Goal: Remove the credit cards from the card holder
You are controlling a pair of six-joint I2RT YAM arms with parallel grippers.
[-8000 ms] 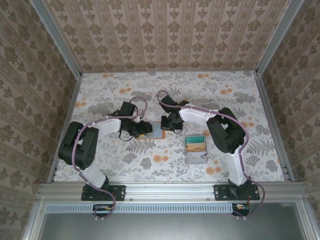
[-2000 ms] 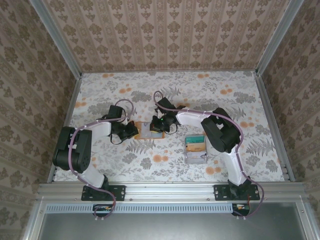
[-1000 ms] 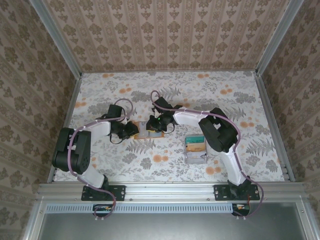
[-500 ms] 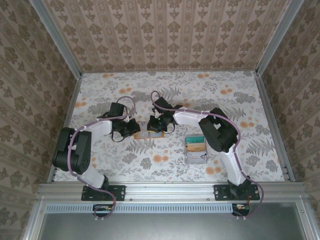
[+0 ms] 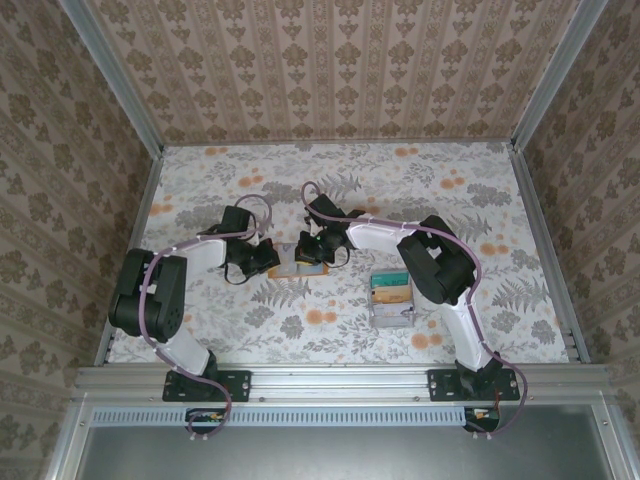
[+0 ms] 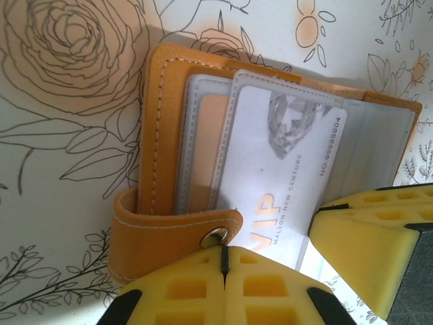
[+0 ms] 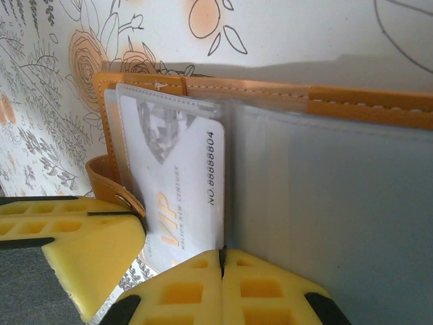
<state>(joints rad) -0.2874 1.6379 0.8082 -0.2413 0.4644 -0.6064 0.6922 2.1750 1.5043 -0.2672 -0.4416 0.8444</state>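
At the table's middle, the card holder (image 5: 298, 262) lay open between your arms. Your left gripper (image 6: 223, 261) was pinched shut on its snap strap (image 6: 169, 227), and your right gripper (image 7: 222, 261) was closed on the white VIP card (image 7: 179, 176) at its edge. This looked like the extraction step, so next you needed a straight outward pull, with the left anchoring.

Left gripper (image 6: 224, 256), right gripper (image 7: 221, 257): closed.

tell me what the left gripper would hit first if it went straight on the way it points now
Most likely the snap strap of the card holder, right ahead of the shut left gripper and perhaps touching it; depth is hard to judge. Just past the strap lies the white card.
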